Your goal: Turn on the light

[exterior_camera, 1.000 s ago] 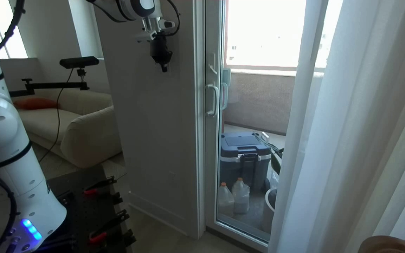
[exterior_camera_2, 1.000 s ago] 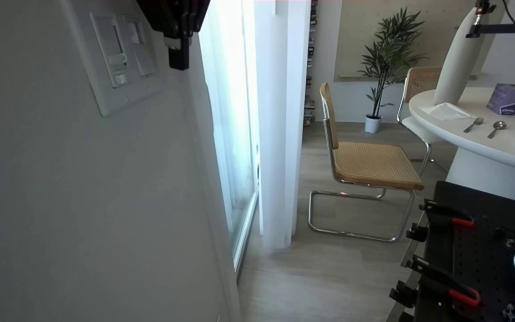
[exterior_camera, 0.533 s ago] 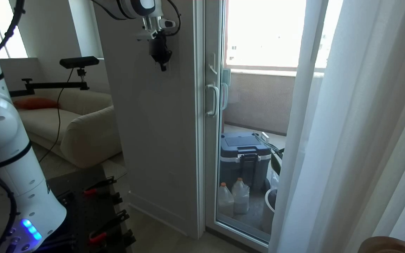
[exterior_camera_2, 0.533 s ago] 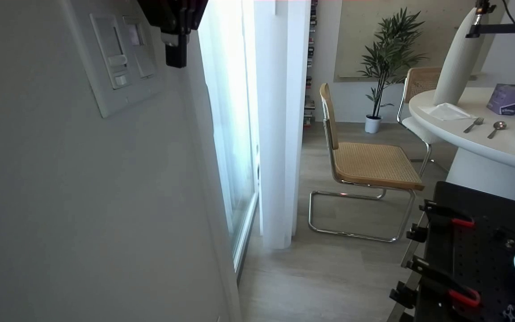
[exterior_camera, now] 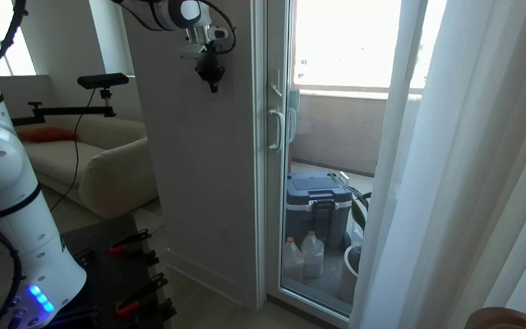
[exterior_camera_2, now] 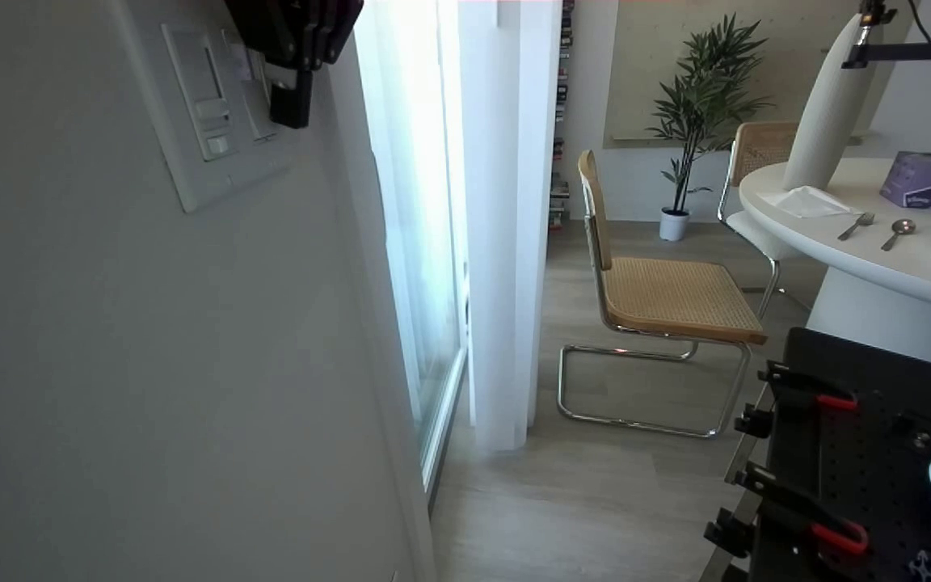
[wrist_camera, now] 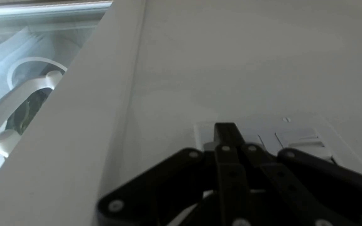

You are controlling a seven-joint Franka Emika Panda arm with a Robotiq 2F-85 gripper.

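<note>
A white wall plate [exterior_camera_2: 251,171] sits at the top left in an exterior view. It holds a slider switch [exterior_camera_2: 212,110] and a flat paddle switch [exterior_camera_2: 259,113] beside it. My gripper [exterior_camera_2: 291,102] is shut and empty, pointing down at the paddle switch's lower right edge and covering part of it. In the wrist view the closed gripper [wrist_camera: 227,135] stands in front of the plate [wrist_camera: 269,141] and hides most of the paddle switch. I cannot tell whether the tip touches it. The gripper also shows against the wall in an exterior view [exterior_camera: 214,86].
A glass door [exterior_camera: 318,192] with a white handle [exterior_camera: 277,130] stands beside the wall, with a curtain [exterior_camera: 450,183] over it. A cane chair [exterior_camera_2: 676,299], a round table [exterior_camera_2: 878,259] and the black robot stand [exterior_camera_2: 886,453] are farther off.
In an exterior view my gripper has moved left, closer to the paddle switch, and now overlaps its edge. It has stayed shut.
</note>
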